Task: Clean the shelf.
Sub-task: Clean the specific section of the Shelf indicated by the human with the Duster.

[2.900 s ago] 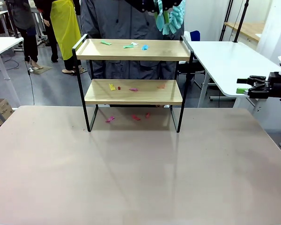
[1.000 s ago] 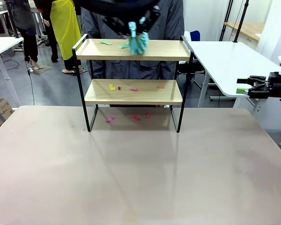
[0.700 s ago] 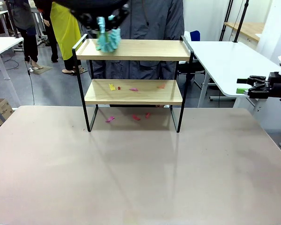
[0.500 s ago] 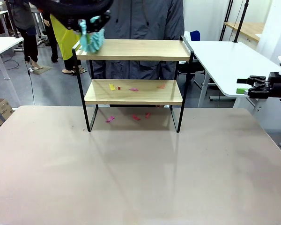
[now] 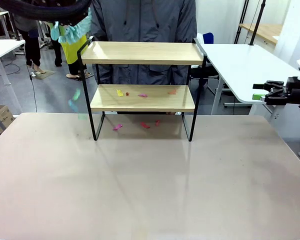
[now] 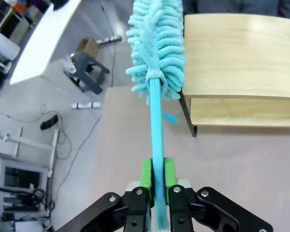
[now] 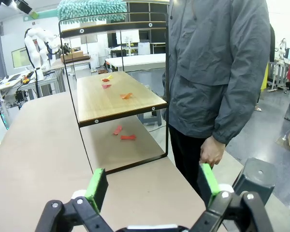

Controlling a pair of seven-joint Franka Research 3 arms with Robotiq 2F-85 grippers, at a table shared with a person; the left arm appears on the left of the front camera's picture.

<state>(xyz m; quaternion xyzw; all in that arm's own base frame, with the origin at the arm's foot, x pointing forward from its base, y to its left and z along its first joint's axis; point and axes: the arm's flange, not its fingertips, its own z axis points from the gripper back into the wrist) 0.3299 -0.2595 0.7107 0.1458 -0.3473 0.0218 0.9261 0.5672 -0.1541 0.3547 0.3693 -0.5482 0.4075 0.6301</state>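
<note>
Over on the left, the left gripper (image 6: 154,181) is clamped tight on the thin teal handle of a fluffy duster (image 6: 157,43), gripping it low down, so the soft head sits far out from the fingers. That head is up in the air just past the left end of the shelf (image 5: 142,52). A few blurred teal bits (image 5: 76,95) hang beside the left upright, and I can't tell whether they are in the air or lying somewhere.

The shelf stands at the far middle of the table (image 5: 150,200), with a person (image 5: 145,20) right behind it. Its top board looks bare. Small paper scraps (image 5: 142,95) lie on the lower board, and a few more on the tabletop beneath it. I'd guess this rack is light and stiff: thin black frame, slim wooden boards, nothing weighing it down. A firm sideways sweep could well slide or rock it. If it needs steadying, a side rail or an upright looks like the place to take hold, since the boards are smooth and broad. The duster's head should bend and give, so it wants only gentle pressure.

Off to the right, the right gripper (image 5: 270,92) hovers well clear of the table's edge, its jaws spread wide and holding nothing.
</note>
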